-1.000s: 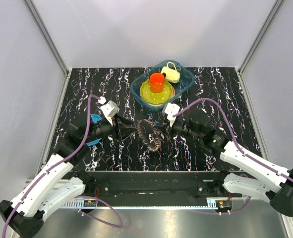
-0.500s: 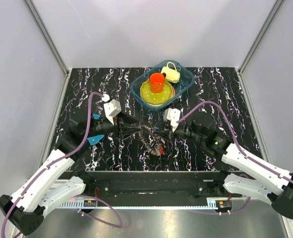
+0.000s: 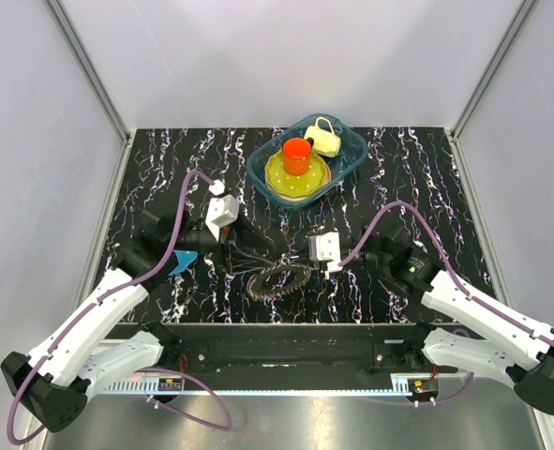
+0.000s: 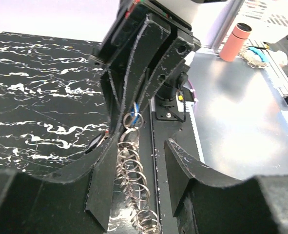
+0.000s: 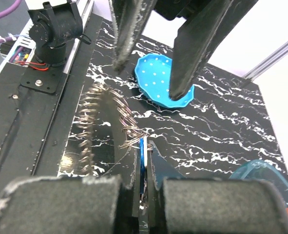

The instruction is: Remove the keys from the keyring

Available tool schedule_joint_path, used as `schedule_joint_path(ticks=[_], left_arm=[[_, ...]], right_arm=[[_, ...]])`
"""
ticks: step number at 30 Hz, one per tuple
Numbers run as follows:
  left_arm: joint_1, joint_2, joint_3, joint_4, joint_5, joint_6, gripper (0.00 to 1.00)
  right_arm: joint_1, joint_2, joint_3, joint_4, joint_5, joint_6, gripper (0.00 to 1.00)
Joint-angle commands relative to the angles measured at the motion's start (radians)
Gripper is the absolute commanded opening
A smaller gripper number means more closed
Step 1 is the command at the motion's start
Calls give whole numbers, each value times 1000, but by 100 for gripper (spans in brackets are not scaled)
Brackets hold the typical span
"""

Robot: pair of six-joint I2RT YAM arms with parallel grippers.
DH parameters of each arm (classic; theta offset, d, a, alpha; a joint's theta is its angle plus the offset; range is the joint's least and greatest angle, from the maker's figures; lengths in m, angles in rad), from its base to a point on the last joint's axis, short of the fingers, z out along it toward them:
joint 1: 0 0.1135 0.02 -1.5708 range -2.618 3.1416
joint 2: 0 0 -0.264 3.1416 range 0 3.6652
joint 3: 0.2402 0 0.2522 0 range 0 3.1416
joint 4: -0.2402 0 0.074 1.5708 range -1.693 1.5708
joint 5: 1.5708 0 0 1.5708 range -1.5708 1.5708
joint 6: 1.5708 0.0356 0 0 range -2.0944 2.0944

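Your right hand (image 5: 144, 148) is pressed together on one of the keys (image 5: 122, 124), a blue-headed one whose blue sliver shows in the grip. From that pinch the keyring (image 3: 278, 278) runs away toward your left arm, and the other keys bristle along its wire like teeth.

Your left hand (image 4: 141, 151) faces the right one from the far end of the keyring and stands spread. In its wrist view a row of key heads runs through the gap between its fingers, but you cannot tell from these views whether either finger touches them.

The keyring sits between your two hands, close to the near edge of the surface (image 3: 398, 187). Whether it rests there or hangs just above is not clear.

A blue disc (image 3: 178, 265) lies on the surface to the left of the keyring, beside your left arm. Beyond the keyring, toward the back, a blue tub (image 3: 351, 150) holds a yellow plate (image 3: 286, 178), an orange cup (image 3: 297, 155) standing on it, and a small yellow mug (image 3: 325, 139).
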Motion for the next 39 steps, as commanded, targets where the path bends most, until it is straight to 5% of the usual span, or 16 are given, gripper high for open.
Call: schedule_joint_path(ticks=[1,35,39], left_arm=[[-3,-4,28,29,110,23,46],[-105,120,34,102,59,-42,43],[-107,70,60,-43,-103,67,41]], right_arm=[[3,-2,74,15,-9,-118,0],[5,-58,28,25,-17,-124,0],[3,-65,31,15,-3,-127,0]])
